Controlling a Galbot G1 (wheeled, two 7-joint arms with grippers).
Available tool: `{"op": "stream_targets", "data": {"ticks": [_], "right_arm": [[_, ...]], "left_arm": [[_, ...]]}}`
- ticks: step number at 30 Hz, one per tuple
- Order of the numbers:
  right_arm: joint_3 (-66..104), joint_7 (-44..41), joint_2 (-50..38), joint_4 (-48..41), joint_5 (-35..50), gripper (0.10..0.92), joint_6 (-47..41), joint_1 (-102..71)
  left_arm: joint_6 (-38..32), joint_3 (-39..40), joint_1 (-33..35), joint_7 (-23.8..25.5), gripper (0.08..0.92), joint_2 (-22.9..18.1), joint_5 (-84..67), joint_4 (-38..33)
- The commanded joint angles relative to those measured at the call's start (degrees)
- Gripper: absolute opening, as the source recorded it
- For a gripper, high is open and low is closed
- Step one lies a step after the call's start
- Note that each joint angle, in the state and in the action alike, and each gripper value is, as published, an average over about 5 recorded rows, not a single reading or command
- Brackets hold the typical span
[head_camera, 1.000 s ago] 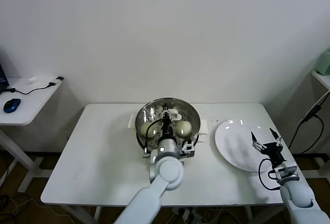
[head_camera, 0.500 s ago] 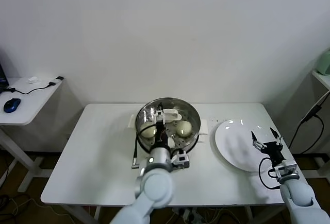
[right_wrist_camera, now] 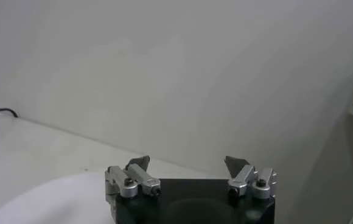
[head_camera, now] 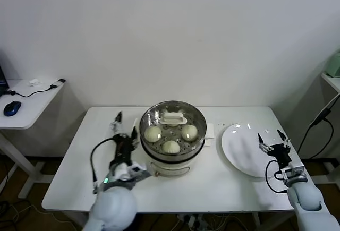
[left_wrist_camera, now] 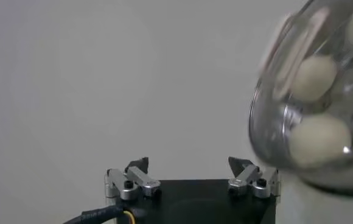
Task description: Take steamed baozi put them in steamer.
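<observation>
Indoors, white table (head_camera: 79, 172), pale wall (head_camera: 170, 34), side desk (head_camera: 26, 101), both claws spread, empty.

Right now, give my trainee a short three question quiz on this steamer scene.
1. How many buns lie in the steamer?
2. True or false: the plate holds a bun.
3. Which gripper is beside the steamer: A left, B right?

Key: 1. Four. 2. False, it holds none. 3. A; the right hangs open over the plate, and the left is open too.
</observation>
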Motion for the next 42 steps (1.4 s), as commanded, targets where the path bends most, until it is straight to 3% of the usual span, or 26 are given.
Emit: {"op": "stream_targets", "data": {"ticks": [1,8,15,42], "right_arm": [[0.6,0.2,1.6,6.0,0.2,0.823,-4.7,-0.4],[0.4,0.0,2.6,7.6,-1.2,0.823,-6.1,-1.2],[0.6,-0.2,2.1,8.6,-0.6,0.823,-6.3,-2.1],[2.5,-3.3,2.0,11.5,2.0,0.823,-8.3,-4.9]], "left_arm": [[-32.9,-34.1,18.0,-11.8,0.823,-2.9,-57.2,-4.4],[-41.2,-38.1,20.4,-7.3,0.823,-7.5,-66.3,0.5],[-44.6,-37.4,20.4,-5.3,0.823,-10.4,-65.9,3.8],[-44.2,-35.0,20.3,-4.2,0.823,-10.3,-60.9,4.0]]}}
